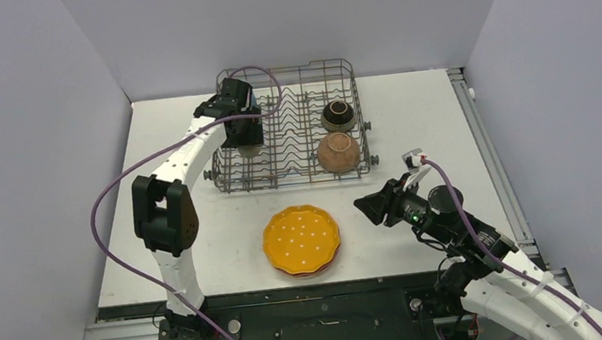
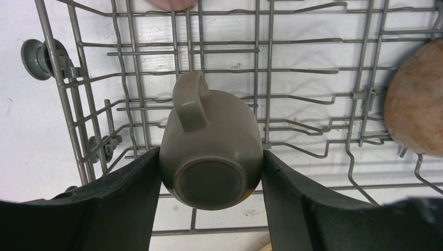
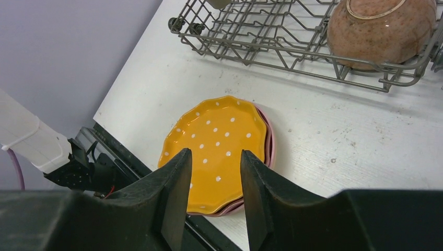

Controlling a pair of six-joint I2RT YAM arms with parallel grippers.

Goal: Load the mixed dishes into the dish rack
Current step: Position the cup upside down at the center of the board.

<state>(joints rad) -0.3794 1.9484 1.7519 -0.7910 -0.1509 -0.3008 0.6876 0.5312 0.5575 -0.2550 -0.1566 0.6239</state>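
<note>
L end effector (image 2: 211, 154) clamped on grey-green cup (image 2: 219, 130), cup upside-down (handle on side facing wrist cam), over left part of dish rack (image 1: 282, 181). R end effector (image 3: 216, 157) unclenched, nothing btwn fingers, aimed at scalloped orange plate (image 3: 209, 125) stacked on pink plates (image 3: 270, 141) on worktop (image 1: 411, 115). Terracotta bowl (image 1: 337, 152) & dark brown bowl (image 1: 338, 115) sit in rack's right side.
</note>
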